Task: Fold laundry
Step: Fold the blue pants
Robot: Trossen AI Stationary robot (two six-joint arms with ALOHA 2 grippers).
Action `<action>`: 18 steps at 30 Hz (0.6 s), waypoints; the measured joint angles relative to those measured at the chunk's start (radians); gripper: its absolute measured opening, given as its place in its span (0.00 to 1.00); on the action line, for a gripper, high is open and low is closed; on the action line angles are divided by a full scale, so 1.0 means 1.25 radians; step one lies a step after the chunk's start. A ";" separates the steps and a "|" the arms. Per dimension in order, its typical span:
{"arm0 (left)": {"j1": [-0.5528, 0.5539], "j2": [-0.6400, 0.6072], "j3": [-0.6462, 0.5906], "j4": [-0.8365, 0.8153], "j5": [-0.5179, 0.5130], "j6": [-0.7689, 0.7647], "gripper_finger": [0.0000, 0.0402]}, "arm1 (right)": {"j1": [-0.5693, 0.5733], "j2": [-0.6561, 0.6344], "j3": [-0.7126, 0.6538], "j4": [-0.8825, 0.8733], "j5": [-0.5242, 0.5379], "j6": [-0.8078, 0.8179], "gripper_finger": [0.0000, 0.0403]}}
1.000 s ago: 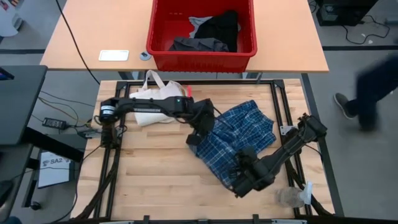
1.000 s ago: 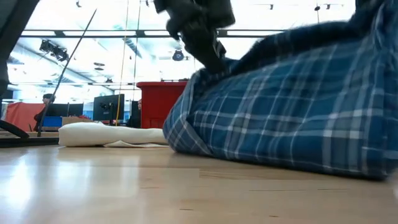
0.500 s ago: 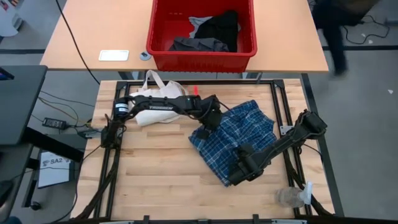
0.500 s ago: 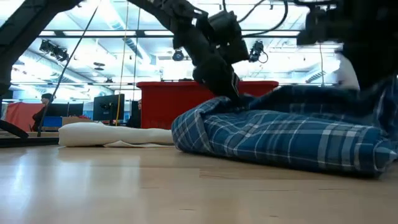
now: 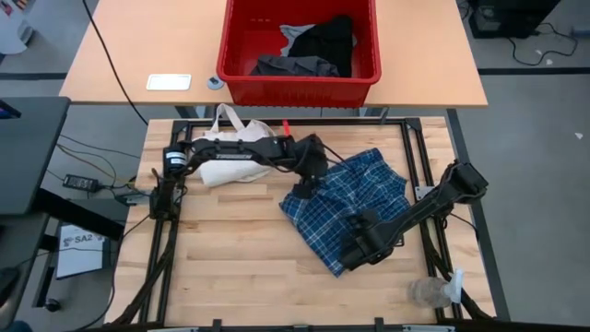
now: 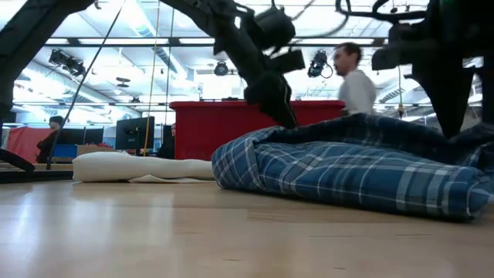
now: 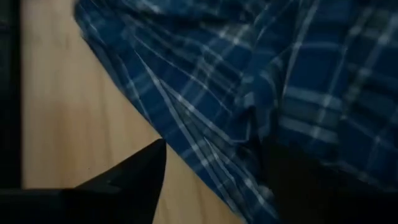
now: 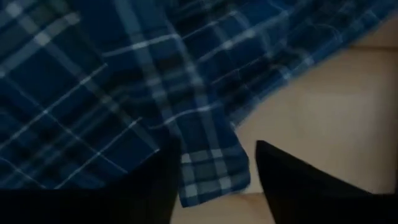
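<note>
The plaid garment [image 5: 346,207] lies crumpled on the wooden surface [image 5: 230,267], right of its middle. The left gripper [image 5: 301,189] hovers at the cloth's left edge, fingers parted, holding nothing. The right gripper [image 5: 355,251] sits over the cloth's near edge, fingers spread around a fold without clamping it.

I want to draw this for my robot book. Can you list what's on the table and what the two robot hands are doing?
Plaid garment: blue-and-white, bunched up on the wooden table
Left gripper: over the plaid garment's left edge, jaws open
Right gripper: at the garment's near corner, jaws open, cloth lying between them
Tote bag: cream, at the table's back left
Red bin: on the table behind, dark and grey clothes inside
Folding: not done yet
</note>
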 joint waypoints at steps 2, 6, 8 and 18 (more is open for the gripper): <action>0.000 -0.008 0.009 0.008 0.002 -0.019 0.72 | 0.000 -0.016 0.000 -0.011 0.005 0.027 0.60; 0.002 -0.021 0.052 -0.053 0.009 -0.067 0.75 | -0.001 -0.068 0.000 -0.012 0.131 0.062 0.69; 0.008 -0.035 0.059 -0.078 0.050 -0.085 0.75 | 0.001 -0.094 0.000 0.007 0.240 0.063 0.69; 0.022 -0.033 -0.017 -0.019 0.309 -0.140 0.57 | -0.004 -0.142 -0.117 0.237 0.441 -0.057 0.21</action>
